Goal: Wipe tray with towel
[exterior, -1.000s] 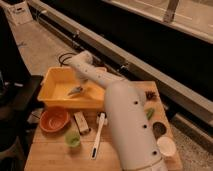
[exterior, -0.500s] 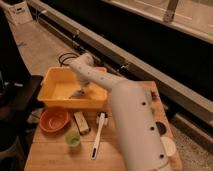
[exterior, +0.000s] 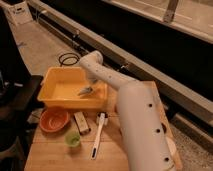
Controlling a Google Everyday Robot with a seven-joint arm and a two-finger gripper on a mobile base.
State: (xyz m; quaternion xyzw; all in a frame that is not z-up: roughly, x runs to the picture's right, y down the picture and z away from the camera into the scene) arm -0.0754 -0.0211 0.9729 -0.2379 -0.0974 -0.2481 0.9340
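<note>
The yellow-orange tray point(exterior: 60, 75) stands on the wooden table at the back left. The small grey towel point(exterior: 85, 91) is inside it, near the right end of the tray. My white arm reaches in from the lower right and bends down over the tray's right rim. My gripper point(exterior: 90, 86) is inside the tray, shut on the towel. The arm's wrist hides most of the gripper.
A round orange bowl point(exterior: 54, 119), a small brown block point(exterior: 81, 122), a green cup point(exterior: 73, 139) and a long white-handled brush point(exterior: 97, 138) lie on the table point(exterior: 50, 157) in front of the tray. A black cable coil point(exterior: 67, 59) lies on the floor behind.
The gripper and the towel have moved to the right inside the tray, from its middle toward its right end.
</note>
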